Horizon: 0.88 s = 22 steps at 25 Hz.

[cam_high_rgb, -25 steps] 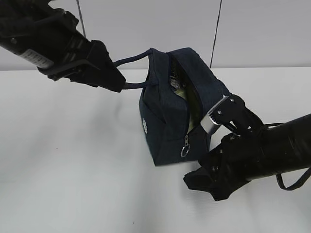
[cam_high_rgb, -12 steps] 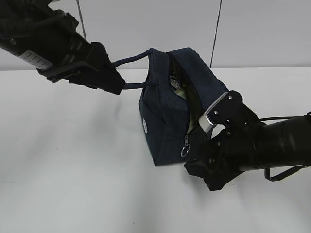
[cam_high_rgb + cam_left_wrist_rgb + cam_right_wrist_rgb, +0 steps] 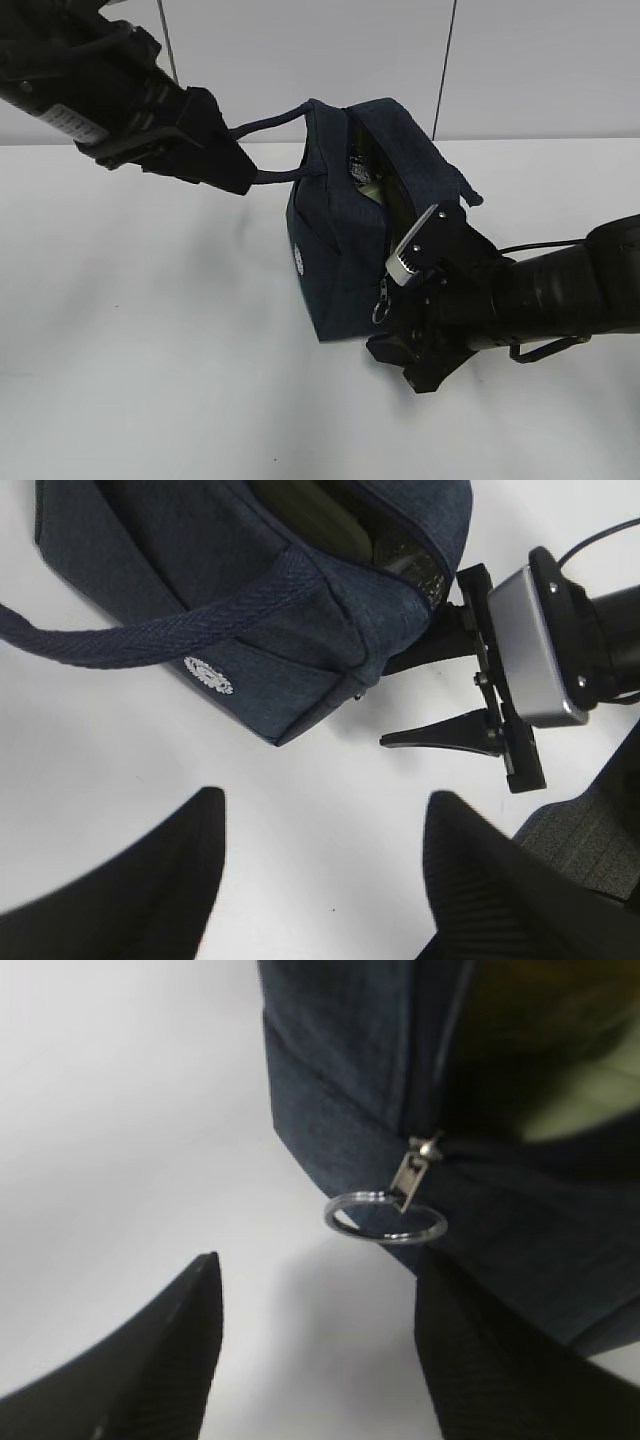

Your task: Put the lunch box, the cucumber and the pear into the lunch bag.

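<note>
The left arm reaches in from the upper left, its gripper (image 3: 225,160) pointing down to the right, fingers (image 3: 130,880) spread apart with nothing between them as far as the wrist view shows. The right arm comes in low from the right, wrist angled left; its gripper (image 3: 420,700) stands open, fingers (image 3: 440,735) parted and empty.

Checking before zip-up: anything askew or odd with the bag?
The lunch bag leans tilted instead of standing flat, its zipper open, with the ring pull dangling at the low end. Something pale green shows inside. Nothing spilled or damaged.
</note>
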Available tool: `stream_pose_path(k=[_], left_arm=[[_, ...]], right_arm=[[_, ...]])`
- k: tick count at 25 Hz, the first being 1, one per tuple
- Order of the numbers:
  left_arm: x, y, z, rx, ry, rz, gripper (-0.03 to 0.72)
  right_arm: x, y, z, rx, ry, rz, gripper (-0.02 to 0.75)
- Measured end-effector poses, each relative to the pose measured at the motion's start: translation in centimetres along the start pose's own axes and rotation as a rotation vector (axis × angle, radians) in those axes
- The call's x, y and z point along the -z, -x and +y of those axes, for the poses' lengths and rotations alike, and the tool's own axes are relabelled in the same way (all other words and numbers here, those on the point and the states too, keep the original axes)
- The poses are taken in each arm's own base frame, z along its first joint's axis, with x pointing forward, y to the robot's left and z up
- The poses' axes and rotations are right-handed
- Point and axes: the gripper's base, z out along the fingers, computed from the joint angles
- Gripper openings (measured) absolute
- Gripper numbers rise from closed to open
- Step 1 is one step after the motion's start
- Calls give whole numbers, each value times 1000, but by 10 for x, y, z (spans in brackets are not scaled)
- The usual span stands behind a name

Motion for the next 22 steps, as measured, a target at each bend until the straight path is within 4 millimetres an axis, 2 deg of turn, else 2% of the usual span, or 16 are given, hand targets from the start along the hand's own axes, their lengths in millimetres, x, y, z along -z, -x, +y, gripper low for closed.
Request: stream_pose_path(k=[6,14,22], left_arm=[[0,0,0,-2,2,1,434],[0,0,0,-3,3,1,434],[0,0,0,-4,3,2,434]], right_arm=[[-1,5,-4,22,-13,-9,450],[-14,4,-9,16,5,-1,450],[-15,11,-11,24,13,-34,445]])
